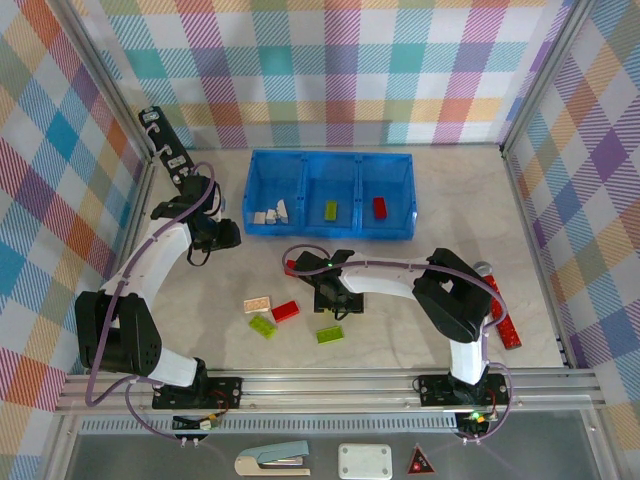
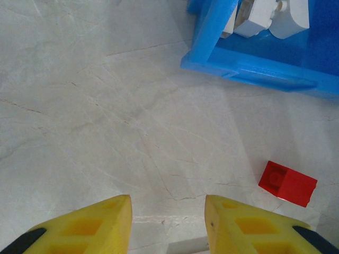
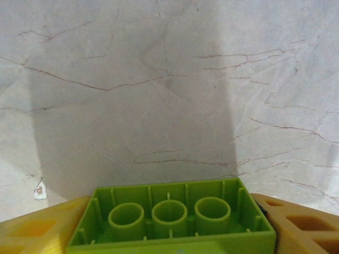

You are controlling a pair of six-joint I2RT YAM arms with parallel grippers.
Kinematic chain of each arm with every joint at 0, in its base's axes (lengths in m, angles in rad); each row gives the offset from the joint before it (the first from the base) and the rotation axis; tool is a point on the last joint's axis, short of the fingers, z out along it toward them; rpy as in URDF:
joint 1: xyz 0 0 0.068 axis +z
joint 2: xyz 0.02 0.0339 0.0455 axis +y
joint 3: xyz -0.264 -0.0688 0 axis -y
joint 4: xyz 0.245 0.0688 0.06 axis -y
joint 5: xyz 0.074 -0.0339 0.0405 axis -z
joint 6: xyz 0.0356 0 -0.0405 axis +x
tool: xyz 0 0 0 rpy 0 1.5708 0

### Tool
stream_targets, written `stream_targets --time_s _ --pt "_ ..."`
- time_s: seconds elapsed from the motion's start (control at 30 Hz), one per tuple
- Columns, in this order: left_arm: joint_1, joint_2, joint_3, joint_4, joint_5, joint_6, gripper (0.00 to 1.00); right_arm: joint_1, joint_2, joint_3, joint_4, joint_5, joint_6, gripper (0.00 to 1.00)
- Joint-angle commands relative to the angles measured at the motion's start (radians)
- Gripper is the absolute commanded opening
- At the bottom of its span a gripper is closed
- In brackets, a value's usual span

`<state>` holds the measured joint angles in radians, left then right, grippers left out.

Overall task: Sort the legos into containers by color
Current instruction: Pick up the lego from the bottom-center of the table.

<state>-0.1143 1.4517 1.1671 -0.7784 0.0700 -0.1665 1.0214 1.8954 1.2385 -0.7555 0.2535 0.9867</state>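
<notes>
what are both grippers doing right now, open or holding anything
left gripper: open, empty
right gripper: closing on a lime green lego

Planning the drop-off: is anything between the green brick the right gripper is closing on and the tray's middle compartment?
No loose thing: bare table lies between the right gripper, closing on the green brick, and the middle compartment. Only the tray's near wall needs clearing.

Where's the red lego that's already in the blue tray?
In the top view, the red lego lies alone in the rightmost compartment of the blue tray, beside the middle compartment holding a lime lego.
</notes>
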Motion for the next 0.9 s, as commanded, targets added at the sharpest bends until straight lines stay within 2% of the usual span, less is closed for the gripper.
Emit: stream_targets --time_s 0.0,0.5,0.87 --pt "0.010 0.003 -0.015 0.004 0.009 0.012 0.41 0.005 0.024 0.015 -0.003 0.013 -0.003 0.71" --pt "0.010 0.013 -0.015 0.003 0.006 0.012 0.41 0.006 -0.014 0.009 -0.004 0.024 -0.006 0.61" --pt "0.011 0.013 -0.017 0.004 0.003 0.012 0.41 0.004 -0.038 0.076 -0.049 0.036 -0.061 0.60"
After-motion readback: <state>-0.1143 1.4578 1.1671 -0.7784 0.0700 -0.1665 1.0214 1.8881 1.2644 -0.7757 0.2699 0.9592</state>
